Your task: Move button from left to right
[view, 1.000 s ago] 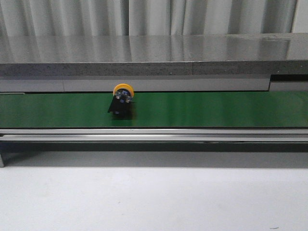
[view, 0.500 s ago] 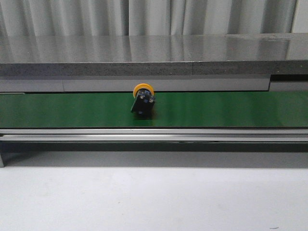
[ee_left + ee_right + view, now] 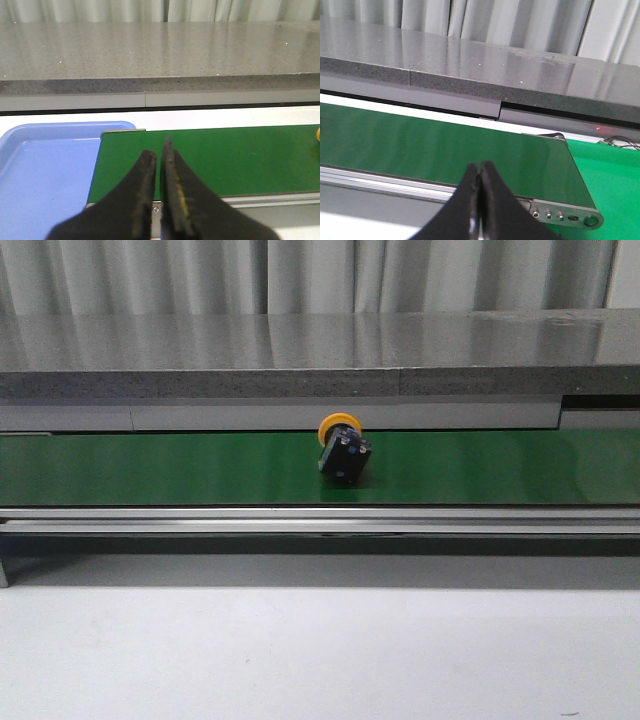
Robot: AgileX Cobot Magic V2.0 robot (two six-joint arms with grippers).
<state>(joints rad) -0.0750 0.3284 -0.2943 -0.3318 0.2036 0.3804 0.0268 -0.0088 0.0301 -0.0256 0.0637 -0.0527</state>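
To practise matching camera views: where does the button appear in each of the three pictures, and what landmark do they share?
Front view: the button lies tilted on the green belt, near the middle.
Left wrist view: only a yellow sliver at the picture's edge, probably its cap.
Right wrist view: only a dark sliver at the left edge.
Shared landmark: the green belt, with the grey stone ledge behind.

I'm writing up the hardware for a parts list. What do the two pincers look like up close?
Both are matte black with two long fingers that taper to narrow tips. The left pincer has a thin yellowish strip running down the inner edge of one finger. The right pincer is plain black, with a pale glint low in the seam between its fingers. No cables, labels or sleeves show, and the arms are out of view.
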